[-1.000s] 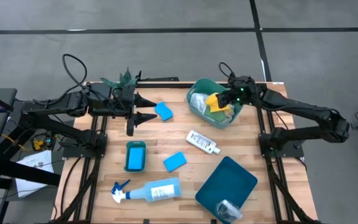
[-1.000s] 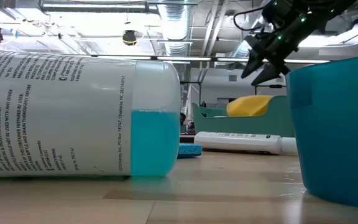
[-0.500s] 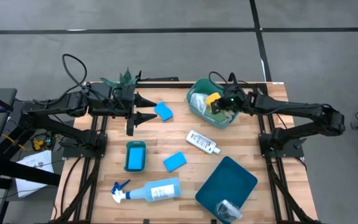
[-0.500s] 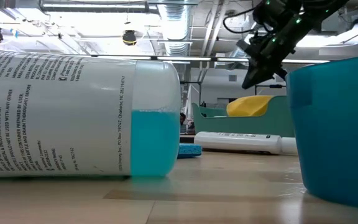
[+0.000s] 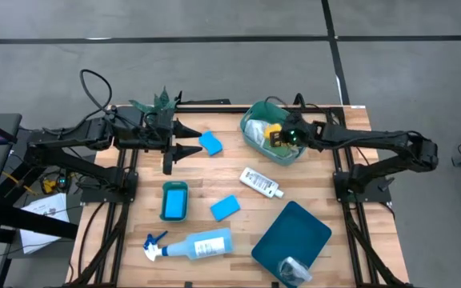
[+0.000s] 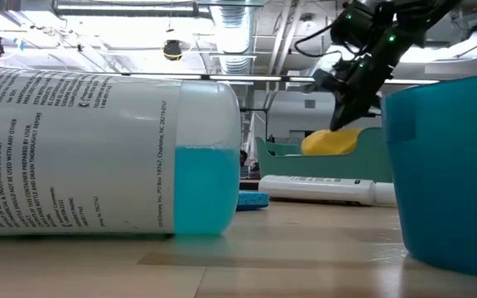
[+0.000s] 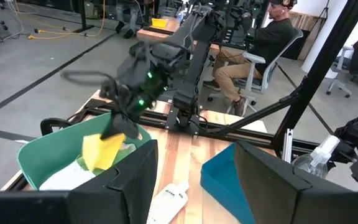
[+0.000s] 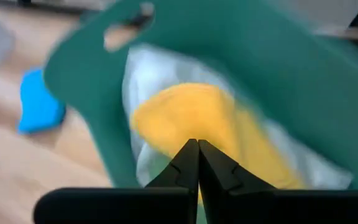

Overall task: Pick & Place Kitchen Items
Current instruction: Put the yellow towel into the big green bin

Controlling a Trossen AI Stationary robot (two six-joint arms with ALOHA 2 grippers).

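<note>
Where wood-slat table ends, grey floor surrounds

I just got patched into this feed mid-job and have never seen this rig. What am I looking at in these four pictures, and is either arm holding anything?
Two dark robot arms work at a wooden table. One picture looks straight down, one looks level from the tabletop, and two come from cameras on the wrists. On the table lie blue sponges, a white bottle, a spray bottle on its side and a green tub with cloths in it. The right end effector is shut, its tips at the yellow cloth in the tub; whether it has pinched the cloth is unclear. The left end effector waits part open high above the table, holding nothing.
</note>
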